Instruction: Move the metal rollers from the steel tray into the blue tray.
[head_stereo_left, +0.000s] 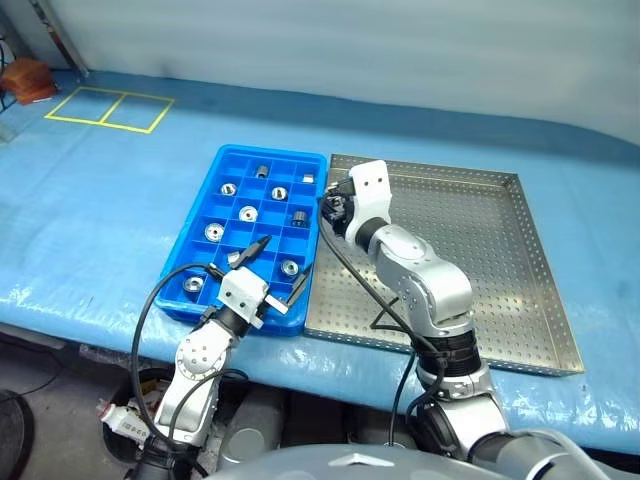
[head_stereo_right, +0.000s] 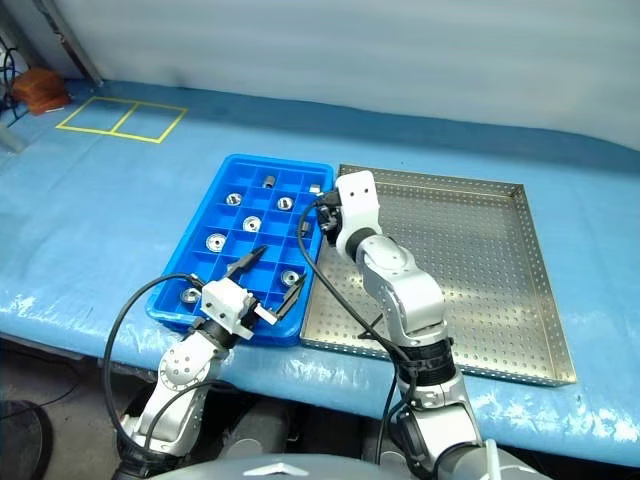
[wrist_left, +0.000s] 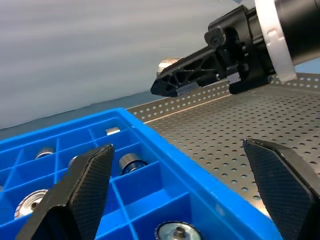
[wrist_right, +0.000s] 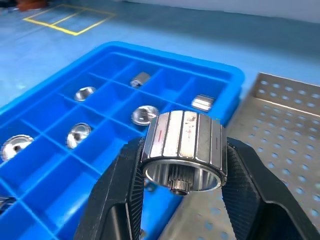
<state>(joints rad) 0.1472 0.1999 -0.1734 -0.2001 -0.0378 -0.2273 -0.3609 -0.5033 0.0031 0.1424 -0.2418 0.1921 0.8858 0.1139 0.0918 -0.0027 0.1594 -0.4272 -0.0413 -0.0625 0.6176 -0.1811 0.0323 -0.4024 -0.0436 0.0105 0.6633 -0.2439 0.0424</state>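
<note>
Long table (head_stereo_left: 120, 230) under wrinkled blue plastic sheeting, glossy along the near edge. Yellow tape rectangle (head_stereo_left: 108, 108), split into two boxes, near the far left corner. Brown object (head_stereo_left: 28, 78) at the far left edge, identity unclear. Pale grey ribbed wall (head_stereo_left: 350, 40) behind the far edge. Dark floor (head_stereo_left: 40, 400) below the near edge, black cables (head_stereo_left: 30, 385) trailing across. Even, diffuse lighting.

A workshop or robot test bench: a long table under blue protective sheeting (head_stereo_left: 120, 230) carries a perforated steel tray (head_stereo_left: 500, 250) and a blue compartment tray (head_stereo_left: 232, 165) of metal rollers (head_stereo_left: 248, 212). Yellow tape (head_stereo_left: 108, 108) marks rectangles on the sheeting.
</note>
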